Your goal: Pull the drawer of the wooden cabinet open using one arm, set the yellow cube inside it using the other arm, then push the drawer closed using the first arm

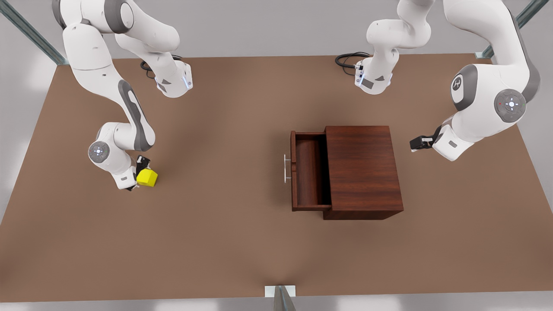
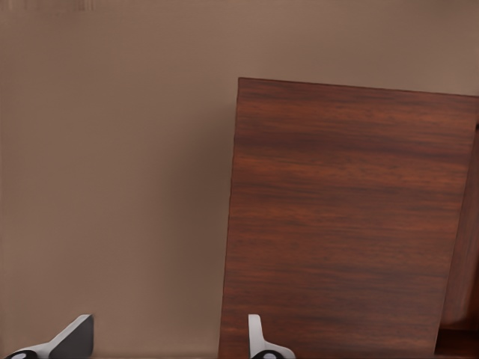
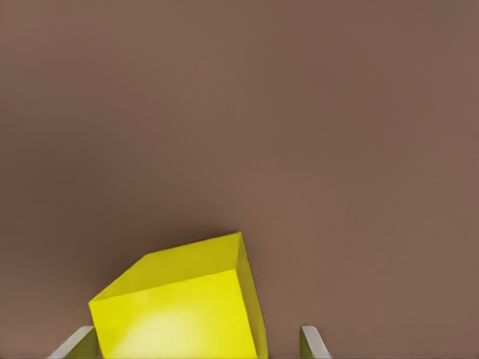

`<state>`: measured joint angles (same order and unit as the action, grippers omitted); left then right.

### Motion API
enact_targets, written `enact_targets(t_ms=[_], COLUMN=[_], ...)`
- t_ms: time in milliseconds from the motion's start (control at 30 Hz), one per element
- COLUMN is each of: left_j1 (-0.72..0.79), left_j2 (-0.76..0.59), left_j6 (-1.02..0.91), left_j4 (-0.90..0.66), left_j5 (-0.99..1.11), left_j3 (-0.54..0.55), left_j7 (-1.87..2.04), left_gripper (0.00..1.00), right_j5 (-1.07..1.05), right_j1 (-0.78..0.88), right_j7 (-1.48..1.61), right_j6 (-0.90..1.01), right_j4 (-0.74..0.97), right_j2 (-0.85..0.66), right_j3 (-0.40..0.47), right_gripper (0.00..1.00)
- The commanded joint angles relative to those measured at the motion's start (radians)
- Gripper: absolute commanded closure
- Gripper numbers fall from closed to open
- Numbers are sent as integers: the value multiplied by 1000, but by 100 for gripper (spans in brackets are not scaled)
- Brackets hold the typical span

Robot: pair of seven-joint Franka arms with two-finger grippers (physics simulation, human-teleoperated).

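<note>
Brown tabletop (image 1: 224, 242) stretched bare across the near side of the scene. Toward the front view's left sat the yellow cube (image 1: 147, 177), with the right gripper (image 1: 139, 175) down around it; in the right wrist view the cube (image 3: 183, 307) lay between the fingertips (image 3: 310, 342), one pad against its side, the other just beside it, so whether the jaws were truly clenched on it could not be told. Right of centre stood the wooden cabinet (image 1: 363, 170), its drawer (image 1: 307, 172) pulled out to the left and empty, silver handle (image 1: 286, 168) at its front. Beyond the cabinet's right side hung the left gripper (image 1: 415, 144), waiting, its fingers (image 2: 71, 340) spread and released in its own wrist view, the cabinet (image 2: 344, 217) ahead. Opening looked done; the pick was in hand. Next would call for a firm squeeze, a lift, and a carry rightward over the open drawer.
</note>
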<state>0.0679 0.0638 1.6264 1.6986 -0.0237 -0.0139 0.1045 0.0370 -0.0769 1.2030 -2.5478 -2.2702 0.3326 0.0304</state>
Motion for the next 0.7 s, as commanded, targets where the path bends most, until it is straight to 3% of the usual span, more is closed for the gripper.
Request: enact_targets(t_ms=[0, 467, 600, 667], left_j1=[3, 3, 3, 3], left_j2=[-1, -1, -1, -1], left_j6=[0, -2, -2, -2], left_j4=[0, 0, 0, 0], left_j5=[1, 1, 1, 1], left_j3=[0, 0, 0, 0], left_j7=[-58, -58, -58, -58], left_gripper=[0, 0, 0, 0], right_j5=[0, -34, -48, -48], right_j1=[-4, 2, 2, 2], right_j7=[89, 119, 122, 142], right_j6=[-29, -32, -31, -29], right_j4=[-5, -35, -29, -26], right_j2=[0, 22, 22, 22], right_j3=[0, -35, -47, -47], right_gripper=[0, 2, 14, 33])
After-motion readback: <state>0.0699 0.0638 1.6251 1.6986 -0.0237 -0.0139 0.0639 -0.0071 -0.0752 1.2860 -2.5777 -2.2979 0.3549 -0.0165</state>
